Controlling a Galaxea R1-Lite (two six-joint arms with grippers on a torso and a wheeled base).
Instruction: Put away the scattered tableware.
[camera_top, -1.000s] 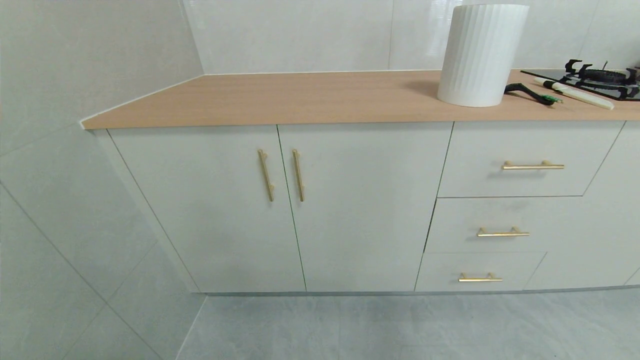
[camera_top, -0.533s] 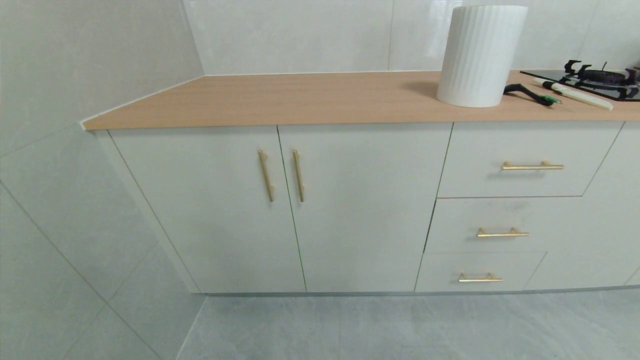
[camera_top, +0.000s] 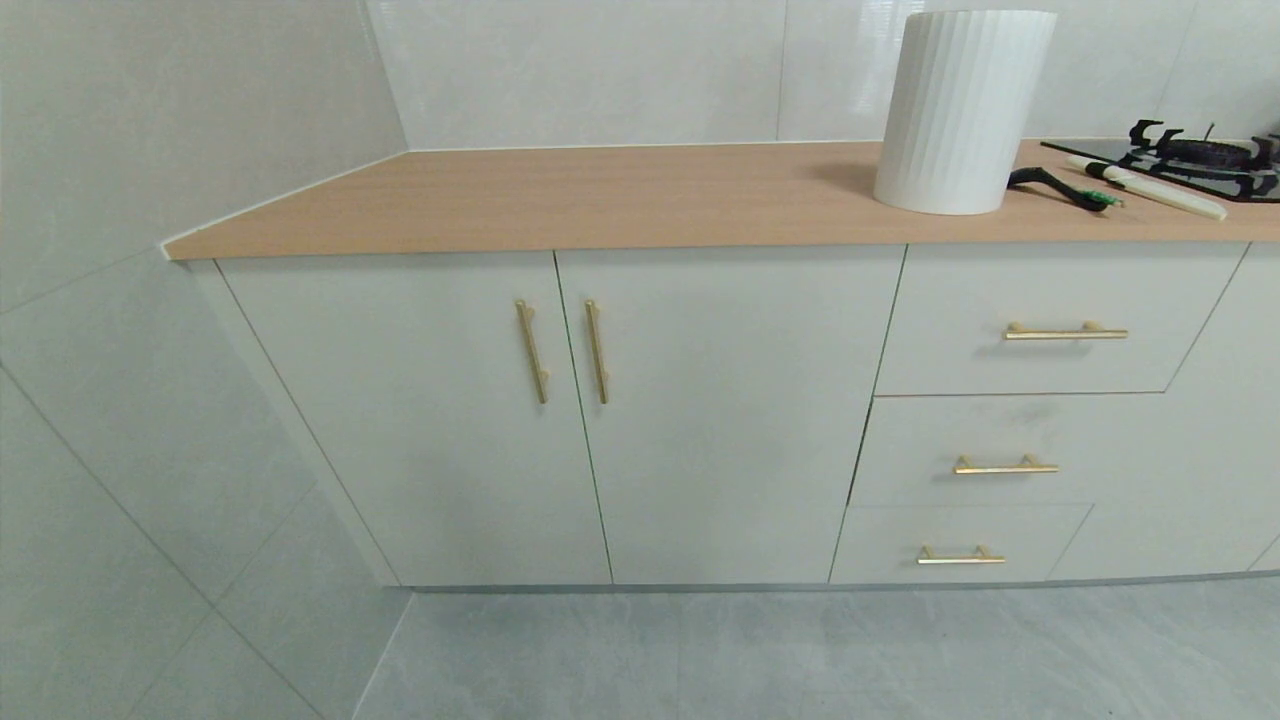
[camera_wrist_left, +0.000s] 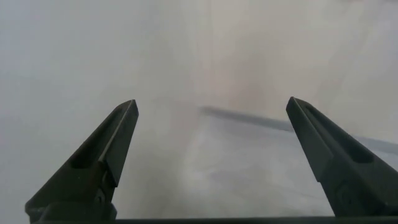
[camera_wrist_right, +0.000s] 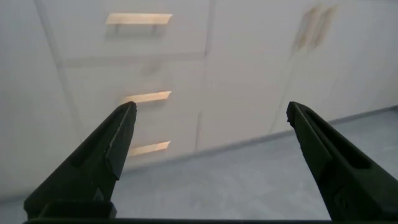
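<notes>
At two o'clock on the countertop (camera_top: 600, 200) we see a black-handled utensil (camera_top: 1060, 185) and a long white utensil (camera_top: 1150, 187) lying just beside the ribbed white holder (camera_top: 960, 110) — the left gripper (camera_wrist_left: 211, 101) and the right gripper (camera_wrist_right: 211, 105) stand wide apart, empty.

The head camera is holding steady, so the whole scene, counter (camera_top: 600, 195) included, is sitting at practically the same height.

Wooden countertop (camera_top: 600, 200) seen across upper frame. White ribbed container (camera_top: 960, 110) stood upper right; black-handled utensil (camera_top: 1063, 188) and white utensil (camera_top: 1150, 186) laid just right of it; gas hob (camera_top: 1200, 153) at far right.
</notes>
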